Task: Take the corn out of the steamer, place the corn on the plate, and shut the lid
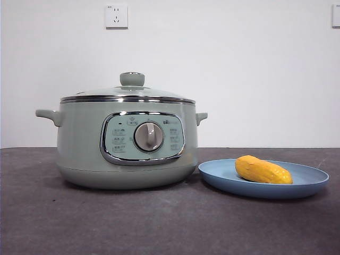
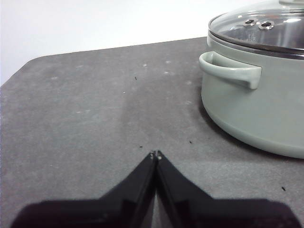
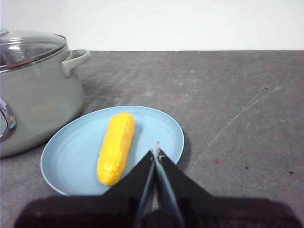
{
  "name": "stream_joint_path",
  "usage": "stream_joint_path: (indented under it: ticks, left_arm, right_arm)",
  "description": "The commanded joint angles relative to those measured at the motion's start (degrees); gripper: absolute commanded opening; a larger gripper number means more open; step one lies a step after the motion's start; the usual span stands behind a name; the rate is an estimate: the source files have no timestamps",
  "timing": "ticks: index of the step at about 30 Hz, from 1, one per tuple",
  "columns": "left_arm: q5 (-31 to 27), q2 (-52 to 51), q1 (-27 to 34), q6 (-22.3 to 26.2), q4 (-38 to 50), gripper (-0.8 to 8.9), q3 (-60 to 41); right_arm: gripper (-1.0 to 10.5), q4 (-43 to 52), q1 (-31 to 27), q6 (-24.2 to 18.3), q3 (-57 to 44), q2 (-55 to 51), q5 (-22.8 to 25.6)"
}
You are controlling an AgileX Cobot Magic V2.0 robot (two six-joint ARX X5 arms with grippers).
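Now the right gripper hangs closed and empty short of the plate, where the ridged yellow corn lies. Beside the plate stands the steamer, lid on. Near its handle, the left gripper is closed too. Speckled grey table, white wall.

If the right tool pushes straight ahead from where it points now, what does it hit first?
Hard to say: the shut right tool lines up with the plate, with the corn just beside its line, but its height relative to the plate is unclear.
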Motion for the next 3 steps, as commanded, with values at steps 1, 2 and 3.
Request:
stream_joint_path:
  ticks: [1,2,3]
  left_arm:
    - [0.0,-0.2,0.2,-0.3,0.0,-0.04,-0.7]
    - [0.0,-0.2,0.2,-0.3,0.0,-0.04,-0.7]
    - [0.0,-0.2,0.2,-0.3,0.0,-0.04,-0.7]
  right_arm:
    - [0.0,-0.2,0.0,0.6,-0.8,-0.2,-0.1]
    - [0.0,-0.2,0.0,0.6,-0.8,-0.2,-0.1]
    - [0.0,-0.2,0.0,0.6,-0.8,-0.2,-0.1]
